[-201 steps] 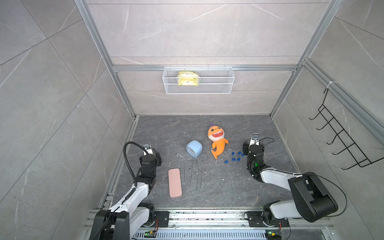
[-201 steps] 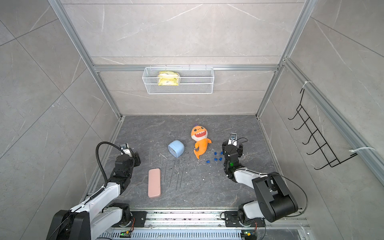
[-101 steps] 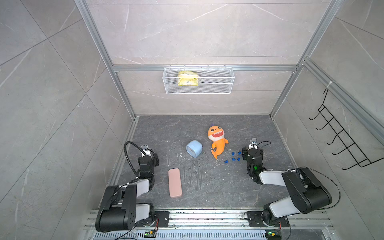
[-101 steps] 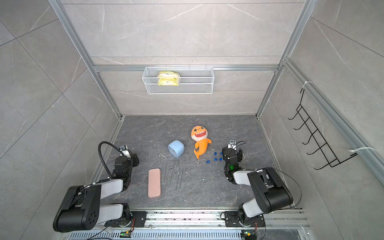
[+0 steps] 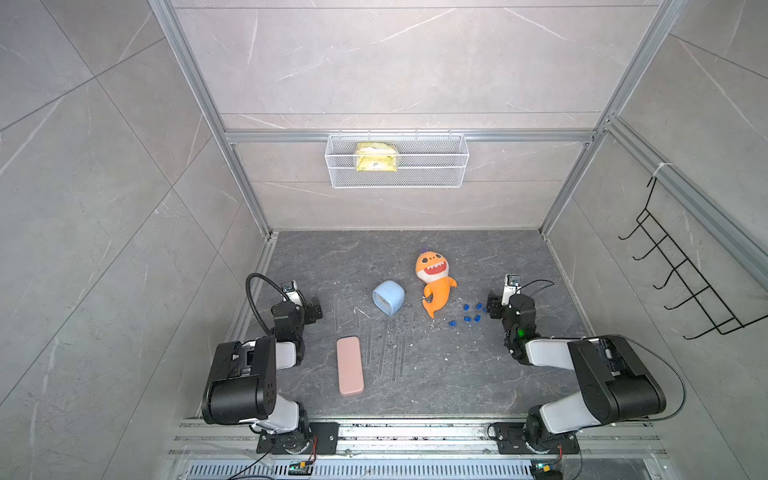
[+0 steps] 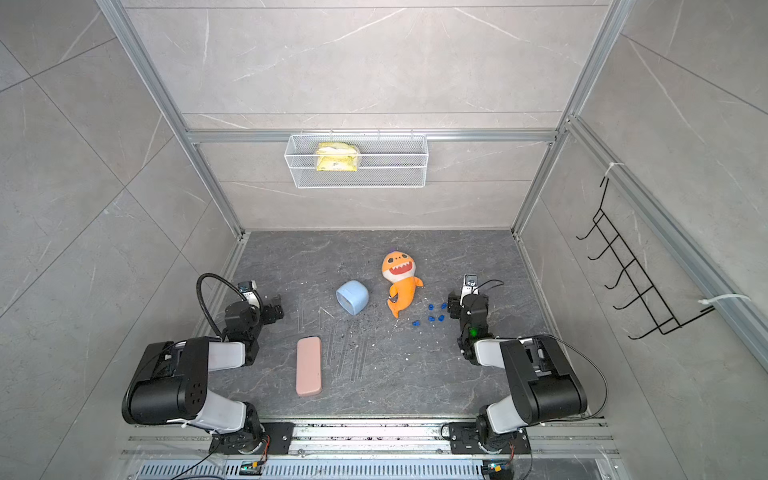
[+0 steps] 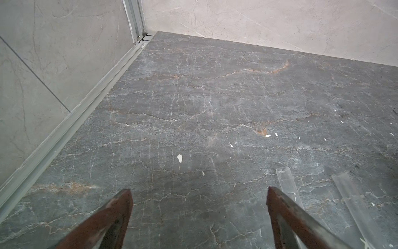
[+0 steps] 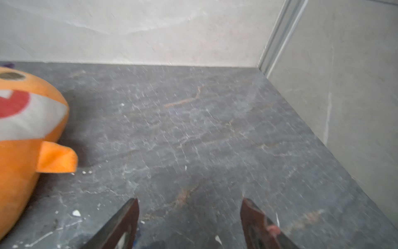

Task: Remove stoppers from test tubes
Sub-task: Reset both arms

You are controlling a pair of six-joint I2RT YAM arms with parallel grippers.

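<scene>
looking down in both top views, we find the left end effector (image 5: 315, 309) low over the dark surface (image 5: 457, 374) near its 9 o'clock edge. the right end effector (image 5: 491, 306) sits near the 3 o'clock edge.

in the left wrist view the left fingers (image 7: 116, 215) are spread wide with only bare stone between them, so that end effector is released and carries nothing. the right wrist view is blurred, but the right fingers (image 8: 127, 222) are likewise apart with nothing between them. we call the right end effector released too.

the stoppers (image 5: 466, 318), six small blue caps, lie loose in a cluster on the surface. they are at 4 o'clock from the orange plush shark (image 5: 434, 286) and just at 9 o'clock of the right end effector.

the test tubes (image 5: 369, 347) lie flat, well apart from the stoppers. they are spread from 9 o'clock round to 6 o'clock of the pale blue cup (image 5: 388, 297), most running roughly along the 12-to-6 line. the nearest lies at 3 o'clock of the pink case (image 5: 350, 365). in the left wrist view we see two tube ends just beside one finger of the left end effector.

the cup lies on its side at 9 o'clock of the shark. on the 12 o'clock wall hangs a wire basket (image 5: 436, 174) with a yellow packet (image 5: 376, 157) in it.
</scene>
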